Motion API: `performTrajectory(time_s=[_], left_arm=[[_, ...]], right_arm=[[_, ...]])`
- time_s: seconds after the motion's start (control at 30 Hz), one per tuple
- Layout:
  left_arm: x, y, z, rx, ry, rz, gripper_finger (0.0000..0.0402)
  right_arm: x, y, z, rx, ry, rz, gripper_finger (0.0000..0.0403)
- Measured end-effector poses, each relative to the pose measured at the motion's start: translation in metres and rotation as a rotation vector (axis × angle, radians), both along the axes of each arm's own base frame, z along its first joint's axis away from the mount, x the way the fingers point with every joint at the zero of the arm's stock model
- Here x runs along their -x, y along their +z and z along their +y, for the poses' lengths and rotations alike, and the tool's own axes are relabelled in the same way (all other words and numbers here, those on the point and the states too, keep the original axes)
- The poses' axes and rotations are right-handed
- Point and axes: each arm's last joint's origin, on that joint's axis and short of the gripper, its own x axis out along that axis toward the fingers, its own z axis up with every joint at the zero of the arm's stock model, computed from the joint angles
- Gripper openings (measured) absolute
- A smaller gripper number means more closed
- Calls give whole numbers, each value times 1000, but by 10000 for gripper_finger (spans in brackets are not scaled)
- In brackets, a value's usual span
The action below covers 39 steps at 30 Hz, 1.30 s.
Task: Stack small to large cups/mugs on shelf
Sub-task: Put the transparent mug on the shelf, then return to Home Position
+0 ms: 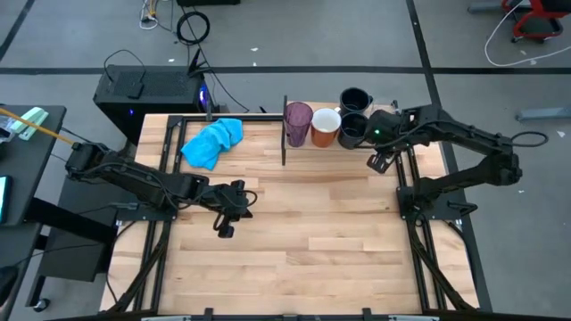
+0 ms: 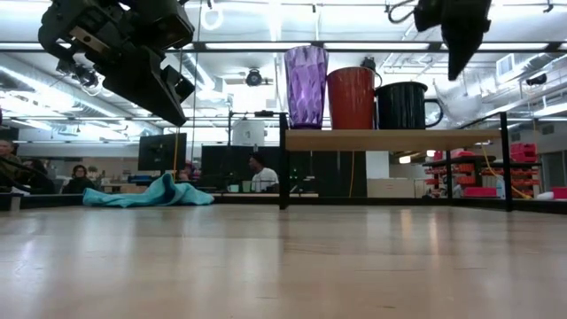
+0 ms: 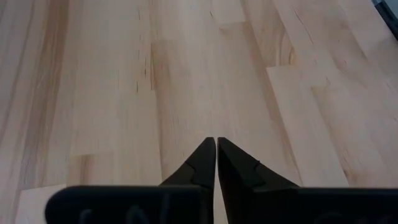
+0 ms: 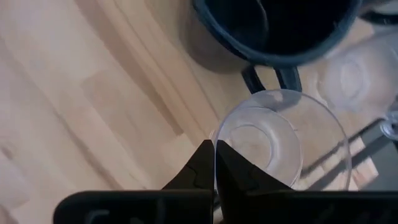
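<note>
Right gripper over shelf end, jaws pinched on rim of clear glass beside navy mug. On shelf in a row: purple tumbler, orange mug, navy mug. Second navy mug behind. Left gripper hovering mid-desk, jaws together, empty.

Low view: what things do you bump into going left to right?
Left arm's dark gripper up high → crumpled blue cloth on the table → tall translucent purple tumbler → orange mug → dark navy mug, all three on the light-wood shelf → right arm's dark gripper up high.
</note>
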Motion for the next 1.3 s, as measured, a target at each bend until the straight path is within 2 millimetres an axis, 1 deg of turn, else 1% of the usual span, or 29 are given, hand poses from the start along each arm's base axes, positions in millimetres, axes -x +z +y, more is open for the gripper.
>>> performTrajectory(time_s=[0.1,0.2,0.37,0.53,0.73,0.87,1.0,1.13,1.3], left_arm=[[0,0,0,0,0,0,19],[0,0,0,0,0,0,16],[0,0,0,1,0,0,22],[0,0,0,0,0,2,27],[0,0,0,0,1,2,20],[0,0,0,1,1,3,16],[0,0,0,1,1,4,21],[0,0,0,0,1,4,25],[0,0,0,0,1,4,17]], right_arm=[[2,-8,-6,11,-21,41,9],[4,-11,-10,35,-29,47,9],[8,-12,-18,64,-43,7,10],[15,-9,-20,73,-47,-3,17],[16,-7,-24,99,-25,-16,40],[16,-9,-28,103,-36,4,61],[16,-11,-30,111,-46,40,80],[16,-11,-30,107,-30,59,94],[16,-11,-30,108,-19,64,113]])
